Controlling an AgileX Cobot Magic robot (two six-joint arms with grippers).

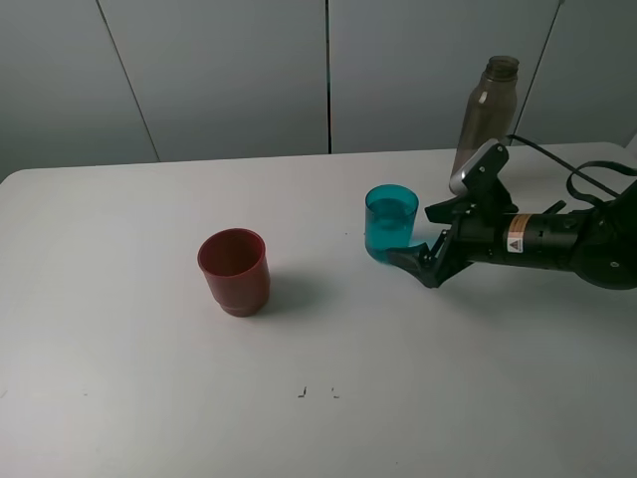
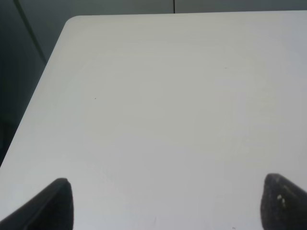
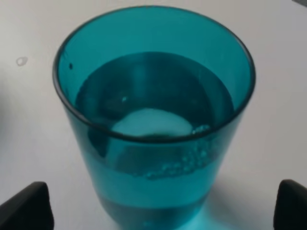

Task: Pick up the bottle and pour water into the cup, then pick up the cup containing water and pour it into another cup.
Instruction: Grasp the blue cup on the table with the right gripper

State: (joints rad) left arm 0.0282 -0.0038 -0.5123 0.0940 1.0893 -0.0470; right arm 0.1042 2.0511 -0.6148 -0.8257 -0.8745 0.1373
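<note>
A teal see-through cup [image 1: 390, 221] holding water stands on the white table [image 1: 149, 378], right of centre. It fills the right wrist view [image 3: 153, 120]. My right gripper [image 1: 410, 235] is open, its fingers [image 3: 24, 206] spread on either side of the cup's base and not touching it. A red cup [image 1: 234, 271] stands upright to the left, apart. A brownish bottle [image 1: 488, 115] with no cap stands at the back right, behind my right arm. My left gripper [image 2: 168, 206] is open and empty over bare table; it does not show in the exterior view.
The table's back edge meets a grey panelled wall. Its left corner [image 2: 72, 21] shows in the left wrist view. Black cables [image 1: 587, 179] trail behind my right arm at the far right.
</note>
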